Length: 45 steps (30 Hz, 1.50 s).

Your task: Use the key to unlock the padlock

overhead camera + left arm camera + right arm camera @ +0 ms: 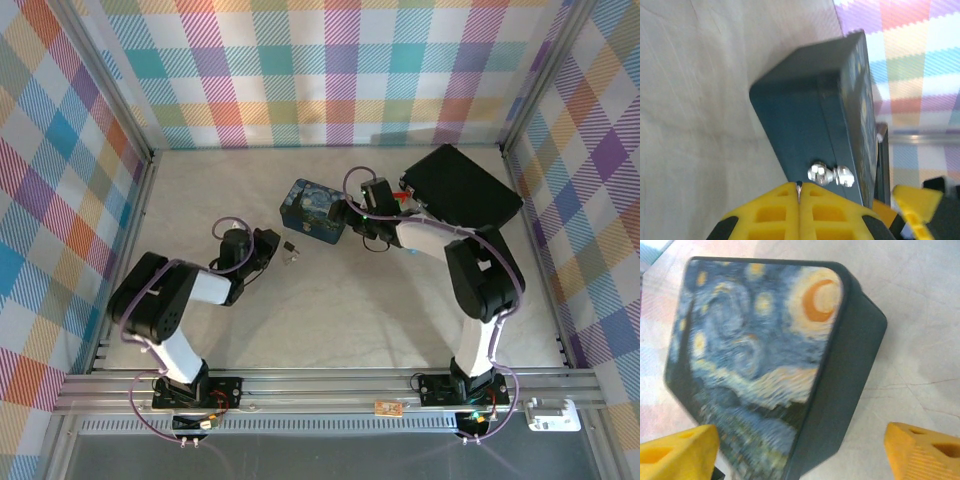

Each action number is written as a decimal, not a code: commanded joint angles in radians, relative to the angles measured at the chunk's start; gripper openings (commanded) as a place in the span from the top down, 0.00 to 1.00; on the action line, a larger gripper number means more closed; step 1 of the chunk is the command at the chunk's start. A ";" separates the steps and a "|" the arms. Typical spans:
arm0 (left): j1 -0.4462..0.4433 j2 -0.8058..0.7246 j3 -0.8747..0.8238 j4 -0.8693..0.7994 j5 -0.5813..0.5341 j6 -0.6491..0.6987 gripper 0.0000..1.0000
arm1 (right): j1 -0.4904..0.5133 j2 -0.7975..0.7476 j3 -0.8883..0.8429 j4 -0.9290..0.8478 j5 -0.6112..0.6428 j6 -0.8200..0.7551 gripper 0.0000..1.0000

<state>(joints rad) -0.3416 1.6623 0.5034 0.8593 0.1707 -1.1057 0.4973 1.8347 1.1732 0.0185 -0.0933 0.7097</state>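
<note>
The tiny black padlock [290, 248] lies on the table between my left gripper [271, 243] and the blue swirl-painted tin [312, 210]. In the left wrist view the yellow fingers [780, 212] are pressed together on a thin silvery sliver, the key [799, 188], whose tip pokes out toward the tin's dark side [800, 120] and its two shiny clasp knobs [830, 174]. My right gripper [347, 214] is at the tin's right end. It stands open [800, 455], with a corner of the painted tin [765, 340] between its spread fingers [922, 450].
A black flat case [462, 185] lies at the back right, a small red item [405, 194] at its near corner. Plaid walls close in the back and both sides. Bare pale tabletop [330, 310] stretches in front of the tin.
</note>
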 commanded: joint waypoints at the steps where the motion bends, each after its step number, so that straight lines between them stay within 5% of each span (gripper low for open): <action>1: -0.003 -0.083 -0.012 -0.188 0.119 0.092 1.00 | -0.005 -0.122 0.002 -0.085 -0.016 -0.138 0.09; 8: -0.074 -0.209 0.049 -0.581 0.127 0.292 1.00 | -0.004 -0.296 -0.078 -0.237 0.068 -0.249 0.01; 17: -0.098 -0.126 0.058 -0.558 0.113 0.313 0.97 | -0.033 -0.503 -0.226 -0.340 0.243 -0.334 0.01; 21: -0.099 -0.077 0.072 -0.530 0.108 0.301 0.83 | -0.066 -0.562 -0.283 -0.347 0.277 -0.361 0.01; 31: -0.084 -0.176 0.181 -0.731 -0.021 0.383 0.24 | -0.226 -0.582 -0.364 -0.292 0.280 -0.446 0.01; 45: 0.195 -0.347 0.238 -0.999 -0.349 0.602 0.03 | -0.506 -0.452 -0.508 0.052 0.238 -0.587 0.01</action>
<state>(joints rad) -0.1905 1.3224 0.7494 -0.0624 -0.0750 -0.5591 0.0086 1.3499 0.6899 -0.0635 0.1715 0.1883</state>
